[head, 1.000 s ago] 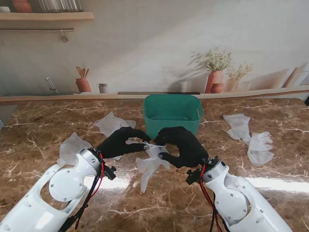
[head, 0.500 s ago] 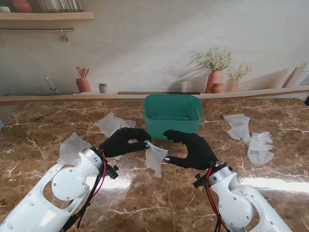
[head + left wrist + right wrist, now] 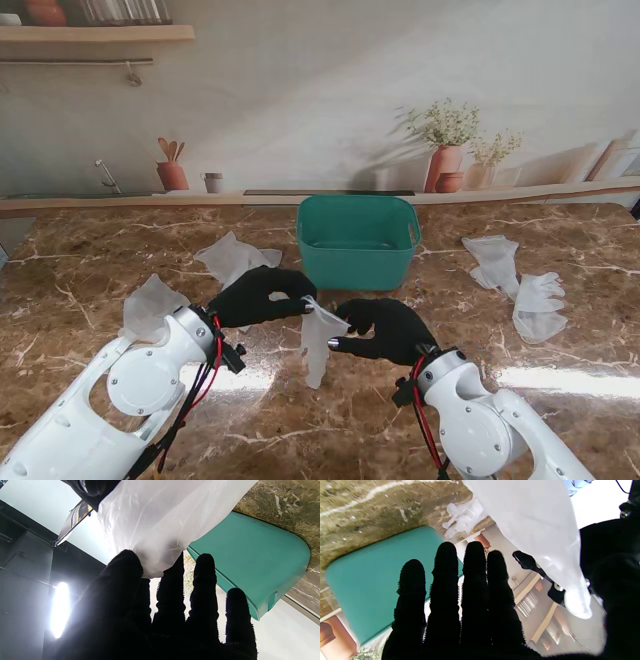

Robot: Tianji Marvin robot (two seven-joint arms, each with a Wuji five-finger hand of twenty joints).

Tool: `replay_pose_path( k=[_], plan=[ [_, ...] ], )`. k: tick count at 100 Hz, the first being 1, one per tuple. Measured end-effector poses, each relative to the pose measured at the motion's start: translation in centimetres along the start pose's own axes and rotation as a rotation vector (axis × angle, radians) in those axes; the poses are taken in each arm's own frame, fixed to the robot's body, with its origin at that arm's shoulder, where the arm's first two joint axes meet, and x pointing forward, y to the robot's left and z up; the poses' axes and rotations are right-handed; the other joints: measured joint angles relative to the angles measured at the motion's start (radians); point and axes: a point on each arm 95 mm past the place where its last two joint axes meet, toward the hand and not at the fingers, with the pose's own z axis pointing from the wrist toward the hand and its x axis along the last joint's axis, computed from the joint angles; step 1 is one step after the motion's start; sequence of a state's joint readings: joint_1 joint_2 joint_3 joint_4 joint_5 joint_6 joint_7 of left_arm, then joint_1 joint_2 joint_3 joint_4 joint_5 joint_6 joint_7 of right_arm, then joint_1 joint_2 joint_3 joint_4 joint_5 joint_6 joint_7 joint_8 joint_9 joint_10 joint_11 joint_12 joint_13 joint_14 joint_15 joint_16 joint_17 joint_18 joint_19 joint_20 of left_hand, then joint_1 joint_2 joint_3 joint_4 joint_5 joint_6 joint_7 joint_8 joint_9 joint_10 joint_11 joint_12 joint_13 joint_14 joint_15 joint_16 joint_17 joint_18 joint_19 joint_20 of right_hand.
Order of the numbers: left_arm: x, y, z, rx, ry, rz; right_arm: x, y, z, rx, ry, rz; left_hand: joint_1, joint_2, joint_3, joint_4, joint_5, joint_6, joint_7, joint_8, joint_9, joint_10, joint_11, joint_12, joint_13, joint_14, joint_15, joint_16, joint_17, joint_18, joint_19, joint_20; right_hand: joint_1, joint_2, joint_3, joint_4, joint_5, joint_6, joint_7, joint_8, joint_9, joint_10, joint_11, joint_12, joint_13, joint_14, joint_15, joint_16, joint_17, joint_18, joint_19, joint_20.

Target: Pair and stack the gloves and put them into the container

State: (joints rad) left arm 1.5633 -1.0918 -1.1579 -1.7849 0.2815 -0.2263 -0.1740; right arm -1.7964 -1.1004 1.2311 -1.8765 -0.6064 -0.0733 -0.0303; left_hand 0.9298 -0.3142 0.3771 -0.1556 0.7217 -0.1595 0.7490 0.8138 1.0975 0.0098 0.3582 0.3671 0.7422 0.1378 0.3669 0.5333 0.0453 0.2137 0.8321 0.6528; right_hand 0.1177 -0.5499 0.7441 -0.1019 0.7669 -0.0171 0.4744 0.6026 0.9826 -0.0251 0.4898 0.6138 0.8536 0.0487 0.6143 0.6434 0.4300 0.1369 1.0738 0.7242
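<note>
A brown marble counter (image 3: 90, 270) fills the lower frame beneath a kitchen mural. No writing is legible. At centre sits the teal container (image 3: 358, 240). Loose gloves (image 3: 520, 280) lie at right. The left robot hand (image 3: 258, 296) pinches a hanging glove (image 3: 318, 340); the right robot hand (image 3: 385, 330) is closing beside it.

Marble table (image 3: 90, 262): teal container (image 3: 358, 240), scattered gloves (image 3: 517, 280)

Container (image 3: 358, 240) table centre; loose gloves (image 3: 517, 283) right, perhaps three (image 3: 233, 257) left.
</note>
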Motion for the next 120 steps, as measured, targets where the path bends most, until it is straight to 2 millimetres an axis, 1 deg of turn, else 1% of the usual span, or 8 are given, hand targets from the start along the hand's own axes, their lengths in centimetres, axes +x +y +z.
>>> replay_pose_path(
  k=[15,25,31,38,66,82,109,120],
  plan=[
    [0.1,0.1,-0.2,-0.013,0.002,0.026,0.7,0.2,0.1,-0.113,0.044,0.017,0.0,0.0,0.0,0.0,0.0,0.0,0.009,-0.012,0.0,0.0,0.0,0.0,0.0,0.0,0.002,0.007,0.008,0.004,0.011,0.0,0.22,-0.018,-0.062,0.011,0.145,-0.072,0.071,0.058,0.08,-0.016,0.021,0.024,0.001,-0.002,0.048,0.011,0.005,0.0,0.027,0.012],
    [0.1,0.2,-0.2,-0.024,0.0,0.042,1.2,0.1,0.2,-0.138,0.067,0.029,-0.001,0.0,0.0,0.0,0.0,0.0,0.01,-0.013,0.0,0.0,0.0,0.0,0.0,0.0,0.002,0.008,0.008,0.005,0.011,0.0,0.458,-0.026,-0.18,0.012,0.173,-0.146,0.356,-0.178,0.1,-0.027,0.024,0.04,0.001,-0.012,0.058,0.011,-0.001,0.0,0.04,0.025],
    [0.1,0.2,-0.3,-0.03,-0.002,0.048,1.4,0.1,0.2,-0.138,0.073,0.024,-0.001,0.0,0.0,0.0,0.0,0.0,0.012,-0.024,0.0,0.0,0.0,0.0,0.0,0.001,0.015,0.013,0.008,0.007,0.011,0.0,0.4,-0.094,0.182,-0.054,0.183,-0.17,0.469,-0.221,0.127,-0.031,0.029,0.113,0.001,-0.012,0.072,0.011,-0.001,0.0,0.055,0.037],
    [0.1,0.2,-0.4,-0.034,-0.004,0.065,1.5,0.2,0.2,-0.149,0.08,0.009,-0.001,0.0,0.0,0.0,0.0,0.0,0.024,-0.049,0.0,0.001,0.022,0.008,0.022,0.015,0.041,0.035,0.009,0.008,0.012,0.0,0.383,-0.112,0.307,-0.117,0.181,-0.171,0.495,-0.186,0.138,-0.031,0.029,0.151,0.001,-0.023,0.088,0.011,-0.001,0.0,0.069,0.048],
    [0.3,-0.4,-1.0,-0.008,-0.002,0.169,1.8,1.0,-0.4,-0.233,0.131,-0.064,-0.013,-0.177,0.205,0.002,0.021,-0.016,0.084,-0.3,0.086,-0.014,-0.016,0.227,0.047,0.015,0.051,0.075,0.021,0.021,0.023,0.0,0.372,-0.113,0.333,-0.138,0.173,-0.181,0.482,0.052,0.138,-0.031,0.093,0.26,0.001,-0.035,0.196,0.065,0.008,0.0,0.129,0.075],
    [0.6,-0.7,-1.5,-0.001,-0.004,0.186,2.0,1.2,-0.7,-0.245,0.158,-0.064,-0.013,-0.235,0.233,0.003,0.023,0.093,-0.291,-0.556,0.106,-0.04,-0.099,0.366,0.047,0.015,0.051,0.088,0.02,0.022,0.023,-0.009,0.36,-0.114,0.347,-0.138,0.173,-0.182,0.482,0.072,0.138,-0.031,0.093,0.262,0.001,-0.038,0.2,0.073,0.01,0.0,0.139,0.085],
    [1.0,-0.7,-2.4,-0.014,0.01,0.23,2.5,1.0,-1.7,-0.205,0.195,-0.034,-0.012,-0.184,0.14,0.004,0.125,-0.014,0.029,-0.377,-0.018,-0.033,0.0,0.557,-0.09,0.015,0.055,0.201,-0.028,0.017,-0.027,-0.023,0.355,-0.112,0.349,-0.138,0.183,-0.183,0.482,0.073,0.138,-0.031,0.093,0.262,0.001,-0.044,0.2,0.073,0.01,0.0,0.141,0.086],
    [1.2,-0.7,-2.8,-0.012,0.019,0.209,2.8,0.9,-2.2,-0.198,0.195,-0.021,-0.011,-0.144,0.102,0.011,0.088,-0.018,0.016,-0.259,-0.125,-0.028,-0.04,0.255,-0.118,0.01,-0.01,0.135,-0.031,0.016,-0.031,-0.023,0.353,-0.107,0.349,-0.138,0.183,-0.183,0.472,0.071,0.154,-0.031,0.093,0.262,0.001,-0.044,0.2,0.073,0.01,0.0,0.142,0.086]
  ],
)
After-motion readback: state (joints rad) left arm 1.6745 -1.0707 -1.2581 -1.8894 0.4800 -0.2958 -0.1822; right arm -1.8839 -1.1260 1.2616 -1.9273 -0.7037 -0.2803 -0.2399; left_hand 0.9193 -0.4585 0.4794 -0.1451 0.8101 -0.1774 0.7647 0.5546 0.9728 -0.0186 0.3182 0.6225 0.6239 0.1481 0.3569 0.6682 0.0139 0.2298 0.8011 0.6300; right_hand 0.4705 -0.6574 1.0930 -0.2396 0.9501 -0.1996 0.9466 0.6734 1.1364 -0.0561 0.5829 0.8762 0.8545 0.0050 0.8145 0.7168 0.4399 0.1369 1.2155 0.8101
